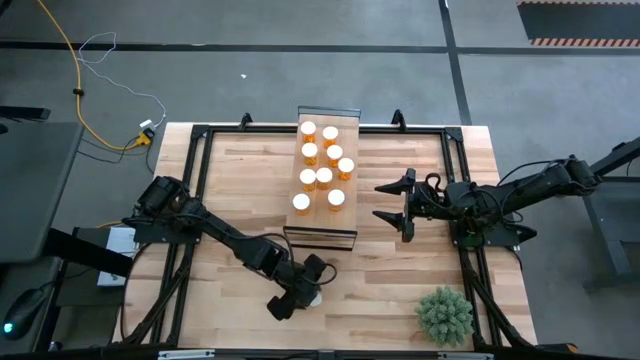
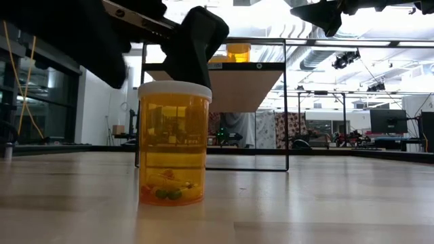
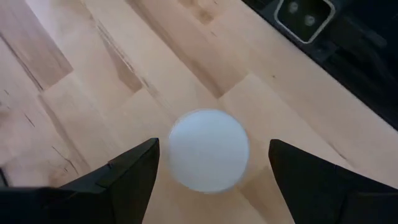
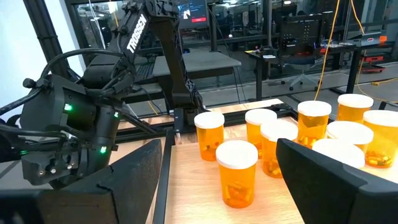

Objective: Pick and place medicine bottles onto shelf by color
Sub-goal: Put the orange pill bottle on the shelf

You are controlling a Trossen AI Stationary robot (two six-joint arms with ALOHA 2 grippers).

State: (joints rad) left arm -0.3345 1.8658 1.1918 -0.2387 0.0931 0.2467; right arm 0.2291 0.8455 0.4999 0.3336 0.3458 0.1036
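Your left gripper (image 1: 300, 297) hangs partly open over a lone bottle (image 2: 173, 143) on the wooden table (image 1: 400, 270), a dark finger (image 3: 124, 177) on either side of its round white cap, gripping nothing. The bottle is clear orange plastic, smooth and cylindrical. Nine more bottles (image 1: 323, 165) stand on the pale wood shelf (image 1: 345, 215). Your right gripper (image 1: 397, 207) waits beside it, open and empty. Across the left arm you can read "TROSSEN".

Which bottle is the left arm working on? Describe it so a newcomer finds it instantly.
Start at the light-wood shelf holding nine white-capped orange bottles. Nearer the table's front edge, beneath the open left gripper, stands the translucent orange pill bottle. It alone stands on the tabletop, off the shelf.
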